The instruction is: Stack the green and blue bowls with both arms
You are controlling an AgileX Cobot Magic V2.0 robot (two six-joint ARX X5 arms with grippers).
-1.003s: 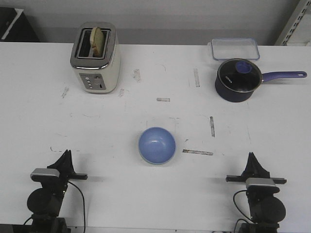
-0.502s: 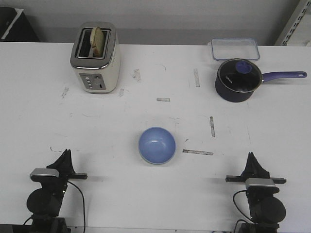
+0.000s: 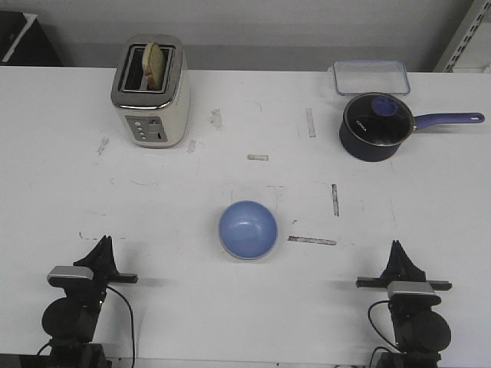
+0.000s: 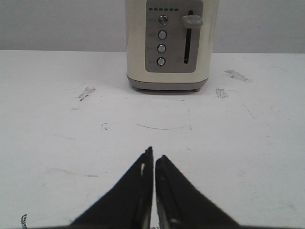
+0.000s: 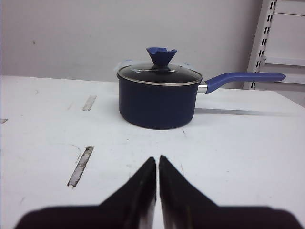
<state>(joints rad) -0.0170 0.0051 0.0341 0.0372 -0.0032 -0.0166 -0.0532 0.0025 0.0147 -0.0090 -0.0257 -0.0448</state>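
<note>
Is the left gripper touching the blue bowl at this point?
Apart. The front view shows the left gripper parked near the table's front edge, with bare white tabletop between it and the blue bowl; its wrist view shows closed fingertips holding nothing.

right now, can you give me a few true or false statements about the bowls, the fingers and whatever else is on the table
1. The blue bowl sits upright mid-table, apart from both arms. True.
2. The left gripper holds a bowl. False: its fingers are shut on nothing.
3. The saucepan has its lid on. True.
4. A green bowl stands apart near the toaster. False: none shows there.
5. The right gripper has wide-open fingers. False: they are shut.
</note>
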